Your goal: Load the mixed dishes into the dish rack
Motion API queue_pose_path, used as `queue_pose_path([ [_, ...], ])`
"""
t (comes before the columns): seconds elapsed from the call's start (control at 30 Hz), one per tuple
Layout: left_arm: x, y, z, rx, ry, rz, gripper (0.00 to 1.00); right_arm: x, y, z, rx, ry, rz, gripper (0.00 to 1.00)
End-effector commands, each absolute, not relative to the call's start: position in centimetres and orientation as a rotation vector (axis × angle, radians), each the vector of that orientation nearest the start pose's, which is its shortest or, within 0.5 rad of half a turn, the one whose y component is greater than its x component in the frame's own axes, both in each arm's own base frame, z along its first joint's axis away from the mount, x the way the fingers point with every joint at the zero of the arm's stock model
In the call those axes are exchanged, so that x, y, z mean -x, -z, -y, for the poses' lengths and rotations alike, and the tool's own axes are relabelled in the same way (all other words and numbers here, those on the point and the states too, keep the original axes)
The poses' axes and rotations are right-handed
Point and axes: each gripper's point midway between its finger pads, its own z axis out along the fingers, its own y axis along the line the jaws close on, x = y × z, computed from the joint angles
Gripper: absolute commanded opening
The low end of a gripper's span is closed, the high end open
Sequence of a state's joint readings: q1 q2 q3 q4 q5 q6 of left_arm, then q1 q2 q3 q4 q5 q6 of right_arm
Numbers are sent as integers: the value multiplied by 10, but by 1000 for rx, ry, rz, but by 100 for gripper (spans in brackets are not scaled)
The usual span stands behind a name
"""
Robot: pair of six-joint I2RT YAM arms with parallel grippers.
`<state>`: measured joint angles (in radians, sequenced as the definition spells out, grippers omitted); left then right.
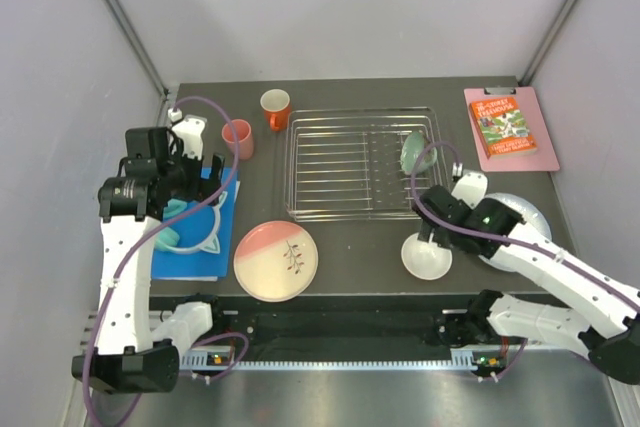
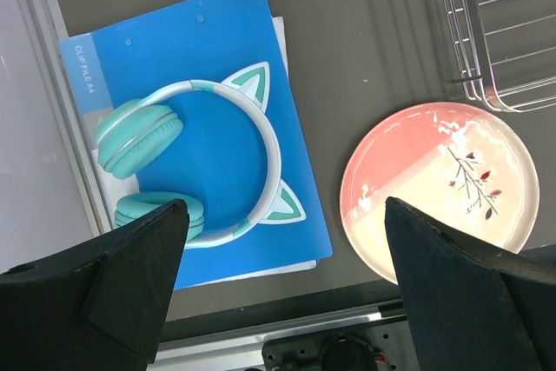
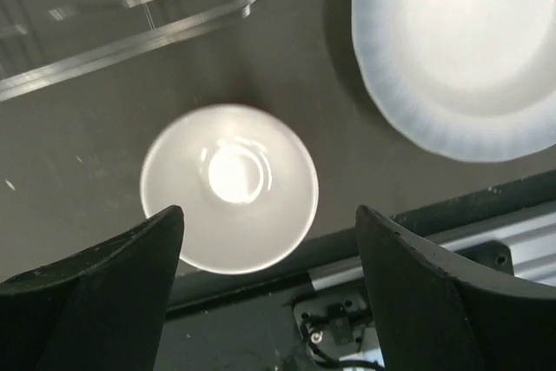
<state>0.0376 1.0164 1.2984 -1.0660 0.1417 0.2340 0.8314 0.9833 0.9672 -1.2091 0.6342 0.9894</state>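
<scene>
Pickup of the white-inside bowl (image 3: 228,188) appears to be under way: it is seen on the desk (image 1: 350,247) near the dish rack (image 1: 360,162), with the right hand (image 3: 268,210) spread above it, gripping nothing (left hand (image 2: 285,202) likewise open). Next, its rim should be pinched.

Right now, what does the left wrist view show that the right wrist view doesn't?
Only left wrist: teal cat-ear headphones lying on a blue clip file, and the pink-and-cream twig plate. Only right wrist: a bowl, white inside, and the pale grey-white plate. Both: a corner of the chrome wire dish rack and the dark table.
</scene>
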Motion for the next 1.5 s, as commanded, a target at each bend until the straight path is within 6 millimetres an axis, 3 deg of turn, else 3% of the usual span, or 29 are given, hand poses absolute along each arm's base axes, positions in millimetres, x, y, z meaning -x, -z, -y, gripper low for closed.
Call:
queue_pose_path([
  [0.0, -257, -268, 8, -290, 44, -2275, 99, -144, -110, -99, -340, 86, -2631, 79],
  [0.07, -257, -270, 7, -290, 35, -2273, 99, -129, -91, -97, -353, 98, -2700, 77],
  [0.2, -255, -269, 5, -293, 20, -2270, 99, -116, -75, -87, -373, 151, -2738, 76],
  [0.4, -254, -268, 5, -292, 24, -2273, 99, -124, -73, -85, -391, 205, -2708, 76],
  [0.53, -252, -268, 3, -299, 0, -2268, 99, -140, -71, -91, -425, 222, -2656, 76],
  [0.67, -251, -271, -3, -308, -41, -2261, 99, -146, -54, -95, -431, 297, -2672, 75],
  [0.9, -248, -269, -4, -314, -52, -2265, 99, -155, -33, -115, -391, 225, -2700, 74],
  [1.03, -251, -269, -5, -316, -57, -2262, 99, -167, -31, -138, -223, 83, -2694, 65],
  [1.13, -255, -271, -3, -312, -43, -2260, 99, -163, -29, -154, -72, 19, -2724, 63],
  [1.3, -261, -272, 0, -289, -15, -2254, 99, -154, -23, -161, 32, 30, -2745, 60],
  [1.47, -263, -270, 0, -285, -14, -2262, 99, -154, -21, -158, 39, 35, -2733, 35],
])
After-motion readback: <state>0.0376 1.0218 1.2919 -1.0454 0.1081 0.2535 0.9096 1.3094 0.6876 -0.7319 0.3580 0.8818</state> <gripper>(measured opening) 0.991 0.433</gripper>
